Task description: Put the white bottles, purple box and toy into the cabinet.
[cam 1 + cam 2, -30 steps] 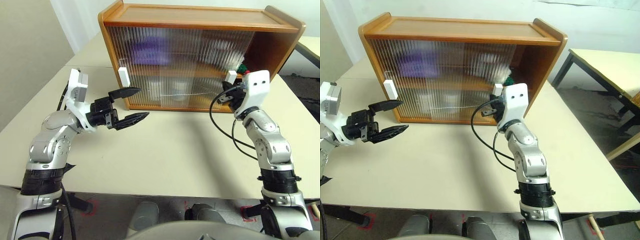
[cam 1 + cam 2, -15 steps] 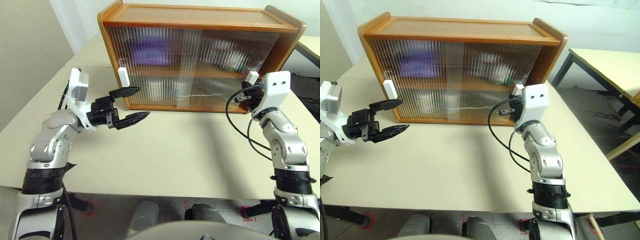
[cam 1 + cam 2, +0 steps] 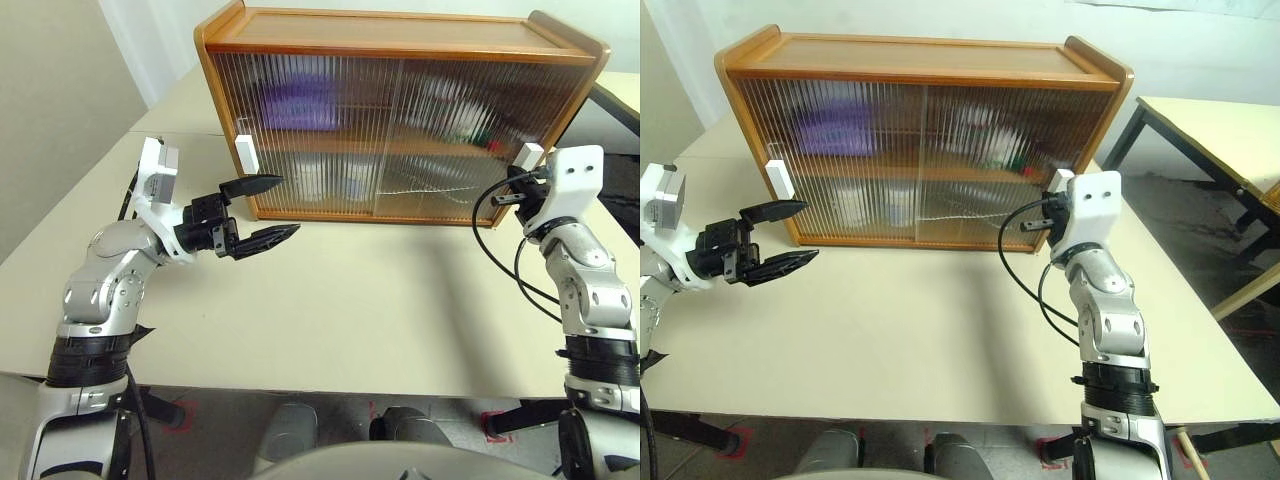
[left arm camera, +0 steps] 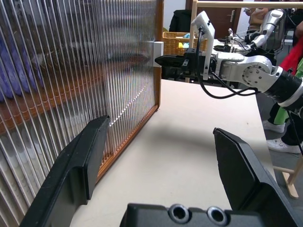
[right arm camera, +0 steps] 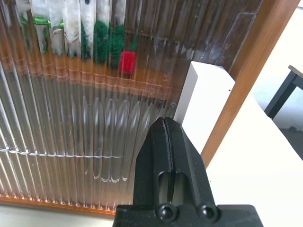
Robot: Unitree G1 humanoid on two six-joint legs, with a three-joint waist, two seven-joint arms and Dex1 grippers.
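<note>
The cabinet (image 3: 400, 45) stands at the back of the table, both ribbed sliding doors drawn across its front. Behind them, blurred, I make out the purple box (image 3: 300, 105) on the upper shelf, the white bottles (image 3: 850, 205) on the lower shelf, and the toy (image 5: 113, 45) with its green and red trim on the upper shelf at the right. My right gripper (image 3: 512, 190) is shut, its tip against the right door's white handle (image 5: 203, 104) near the cabinet's right post. My left gripper (image 3: 268, 208) hangs open and empty just off the left door's handle (image 3: 246, 154).
The cream table (image 3: 380, 290) stretches in front of the cabinet. A second table (image 3: 1210, 120) with dark legs stands off to the right. A cable (image 3: 495, 225) loops from my right wrist.
My right gripper has moved right along the cabinet front with the right door's handle, and that door now covers the opening where the toy showed. The left arm has kept still.
</note>
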